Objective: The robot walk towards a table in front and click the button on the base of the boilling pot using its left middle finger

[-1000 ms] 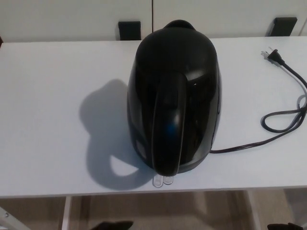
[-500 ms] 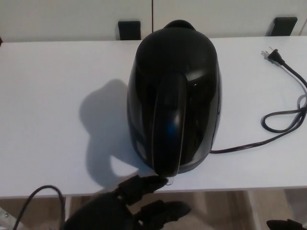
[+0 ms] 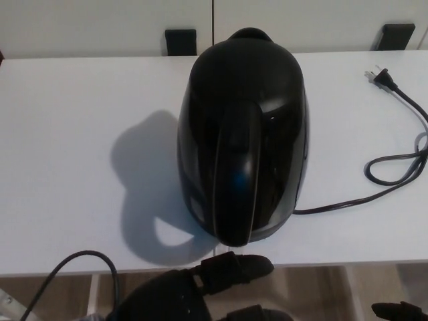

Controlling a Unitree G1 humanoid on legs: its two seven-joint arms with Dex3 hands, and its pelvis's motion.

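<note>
Black kettle (image 3: 242, 134) sits just beyond the left hand (image 3: 200, 291); fingers (image 3: 237, 267) apart, holding nothing, button hidden.

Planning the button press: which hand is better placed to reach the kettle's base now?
Left. The left hand is just below the kettle handle's lower end, a finger reaching toward its base. The right hand barely shows at the bottom right corner, far off.

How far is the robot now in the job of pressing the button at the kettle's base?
Done: the robot stands at the white table, the black kettle straight ahead. In hand: the left hand is up at the table's near edge, a finger reaching under the handle. Left: whether the button was pressed cannot be told; it is hidden.
</note>
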